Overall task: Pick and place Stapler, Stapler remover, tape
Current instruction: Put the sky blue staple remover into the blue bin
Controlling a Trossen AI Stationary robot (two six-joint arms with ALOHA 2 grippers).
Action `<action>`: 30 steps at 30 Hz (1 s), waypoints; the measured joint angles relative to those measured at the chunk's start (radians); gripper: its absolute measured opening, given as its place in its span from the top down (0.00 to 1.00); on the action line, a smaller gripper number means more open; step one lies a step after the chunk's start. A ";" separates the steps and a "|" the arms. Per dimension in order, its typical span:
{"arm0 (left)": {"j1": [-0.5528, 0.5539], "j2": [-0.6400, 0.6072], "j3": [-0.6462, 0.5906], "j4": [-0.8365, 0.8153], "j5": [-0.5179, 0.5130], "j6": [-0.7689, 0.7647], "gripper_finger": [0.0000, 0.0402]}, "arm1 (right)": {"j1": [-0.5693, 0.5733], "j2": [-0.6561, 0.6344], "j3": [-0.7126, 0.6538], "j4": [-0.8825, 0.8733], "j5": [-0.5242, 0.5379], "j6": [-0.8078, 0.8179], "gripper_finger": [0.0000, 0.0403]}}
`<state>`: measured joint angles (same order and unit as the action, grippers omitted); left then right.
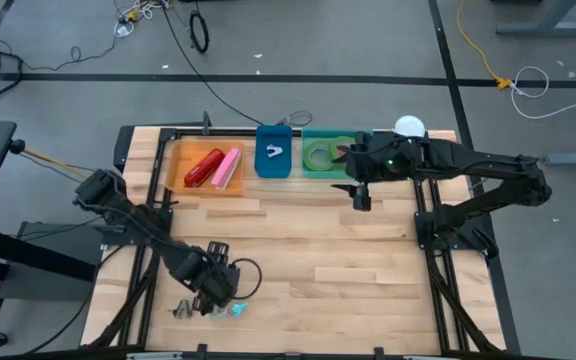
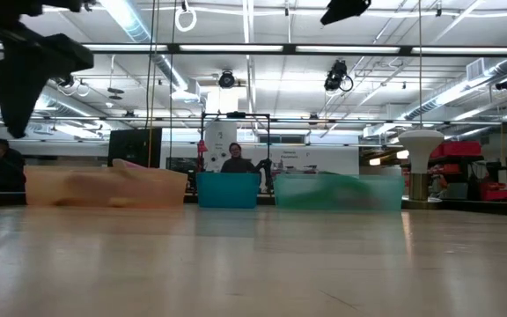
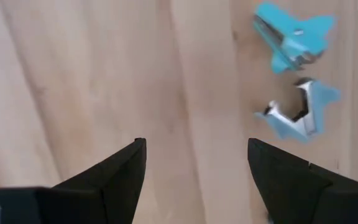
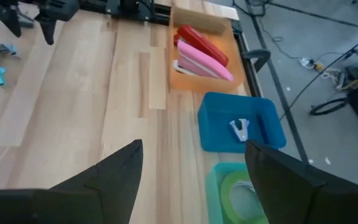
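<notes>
A: Pale wood planks make up the table. Along its far edge, three bins stand side by side: orange bin, blue bin, green bin.

B: Contents?

A: Orange bin: one red stapler and one pink stapler, lying beside each other. Blue bin: one white staple remover. Green bin: two green tape rolls, flat, partly under the right arm.

B: Loose items?

A: Three, all near the front left corner of the table: a bright blue staple remover and a pale blue staple remover, just beside each other, and a grey one, apart from the bins by most of the table's depth.

B: Grippers?

A: Left gripper: low over the front left area, fingers spread wide, holding nothing; the two blue removers lie just beyond one finger. Right gripper: over the wood just in front of the green bin, fingers also wide, empty.

B: Open room?

A: The middle and right of the table show bare planks between the two arms. The low view shows the bins as a row at the far edge, with level wood in front of them.
</notes>
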<state>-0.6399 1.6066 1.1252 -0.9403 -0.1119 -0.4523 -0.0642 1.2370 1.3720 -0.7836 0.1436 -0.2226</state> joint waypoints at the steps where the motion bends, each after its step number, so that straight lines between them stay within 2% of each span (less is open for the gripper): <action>1: 0.011 -0.007 0.000 -0.015 0.000 -0.001 0.31 | 0.008 -0.008 0.000 -0.002 0.013 0.000 0.30; 13: 0.123 -0.145 0.000 -0.039 0.006 -0.102 0.31 | 0.082 -0.117 0.000 -0.023 0.022 0.004 0.30; 18: 0.126 -0.156 0.000 -0.021 0.038 -0.132 0.30 | 0.123 -0.158 0.000 -0.061 0.022 0.004 0.30; 24: 0.125 -0.154 0.000 -0.013 0.038 -0.322 0.30 | 0.156 -0.179 0.000 -0.081 0.022 0.039 0.30; 30: 0.081 -0.150 -0.009 0.005 0.015 -0.353 0.32 | 0.164 -0.179 0.000 -0.087 0.023 0.042 0.30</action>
<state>-0.5594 1.4562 1.1162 -0.9355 -0.0972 -0.8053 0.0998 1.0580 1.3720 -0.8708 0.1666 -0.1811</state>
